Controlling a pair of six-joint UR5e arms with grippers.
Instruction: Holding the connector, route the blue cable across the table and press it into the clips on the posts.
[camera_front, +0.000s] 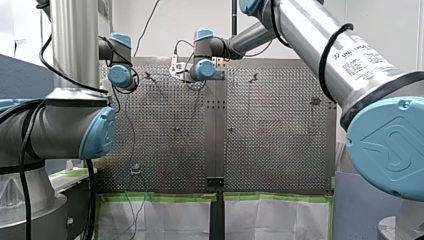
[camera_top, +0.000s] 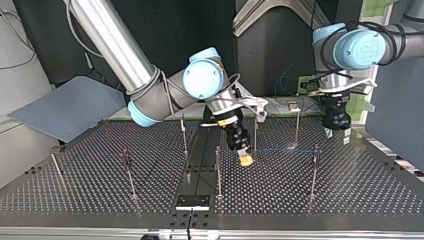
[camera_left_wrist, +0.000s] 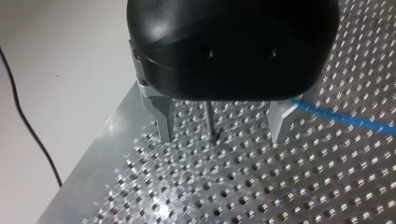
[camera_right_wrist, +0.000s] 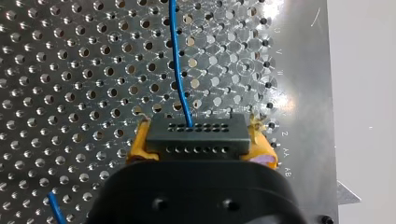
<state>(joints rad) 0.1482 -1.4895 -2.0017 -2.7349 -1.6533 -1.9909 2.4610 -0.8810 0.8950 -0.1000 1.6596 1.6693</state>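
My right gripper (camera_right_wrist: 200, 141) has its yellow pads (camera_right_wrist: 136, 145) shut on a black connector (camera_right_wrist: 196, 135). The blue cable (camera_right_wrist: 180, 70) runs from it straight ahead over the perforated table (camera_right_wrist: 70, 93). In the top view that right gripper (camera_top: 244, 159) hangs low near the table's middle, beside thin posts (camera_top: 218, 167). A faint blue cable (camera_top: 280, 149) leads from it toward the right. My left gripper (camera_left_wrist: 222, 128) is open, its metal fingers (camera_left_wrist: 163, 119) either side of a thin post (camera_left_wrist: 211, 119). The cable (camera_left_wrist: 345, 119) passes just outside one finger. The top view shows my left gripper (camera_top: 336, 132) at its right.
Several slim posts (camera_top: 129, 172) stand spread over the perforated table (camera_top: 350, 190). A black bracket (camera_top: 192, 202) sits at the edge nearest the top camera. A grey board (camera_top: 70, 107) lies off the table at the top view's left. Both arms crowd the front view's sides.
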